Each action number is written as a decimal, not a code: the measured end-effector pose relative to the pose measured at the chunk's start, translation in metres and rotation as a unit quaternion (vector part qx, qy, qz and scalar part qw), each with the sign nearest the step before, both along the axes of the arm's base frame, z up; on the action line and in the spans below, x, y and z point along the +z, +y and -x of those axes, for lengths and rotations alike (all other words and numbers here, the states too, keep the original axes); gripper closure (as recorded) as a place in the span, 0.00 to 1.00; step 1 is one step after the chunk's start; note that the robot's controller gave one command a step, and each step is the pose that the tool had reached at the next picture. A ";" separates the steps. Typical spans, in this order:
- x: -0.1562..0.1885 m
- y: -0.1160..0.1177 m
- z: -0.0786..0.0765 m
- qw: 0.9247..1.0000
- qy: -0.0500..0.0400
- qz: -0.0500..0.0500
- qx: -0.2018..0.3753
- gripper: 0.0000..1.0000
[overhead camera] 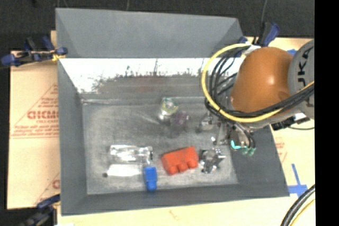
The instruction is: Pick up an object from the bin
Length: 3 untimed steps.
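Observation:
My gripper (208, 142) hangs low over the right end of the bin floor, under the arm's orange cover. It is open, with one fingertip (204, 124) toward the back, the other (212, 161) toward the front, and nothing between them. A red toy block (179, 160) with studs lies just left of the front fingertip, close to it or touching it. A small purple thing (179, 120) and a clear greenish round thing (168, 107) lie further left, toward the back.
A clear plastic piece (130, 154), a whitish piece (119, 171) and a small blue block (150, 177) lie along the front left of the floor. The bin's sloping right wall is close behind the gripper.

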<state>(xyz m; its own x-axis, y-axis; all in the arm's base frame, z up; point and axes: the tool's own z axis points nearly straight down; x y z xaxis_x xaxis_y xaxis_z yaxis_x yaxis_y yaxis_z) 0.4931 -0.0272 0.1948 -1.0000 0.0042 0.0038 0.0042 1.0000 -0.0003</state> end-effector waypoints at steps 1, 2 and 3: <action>-0.121 0.035 0.006 0.989 -0.010 0.002 0.145 0.00; -0.119 0.036 0.004 0.989 -0.014 0.002 0.146 1.00; 0.062 0.041 0.008 0.983 -0.008 0.001 0.183 1.00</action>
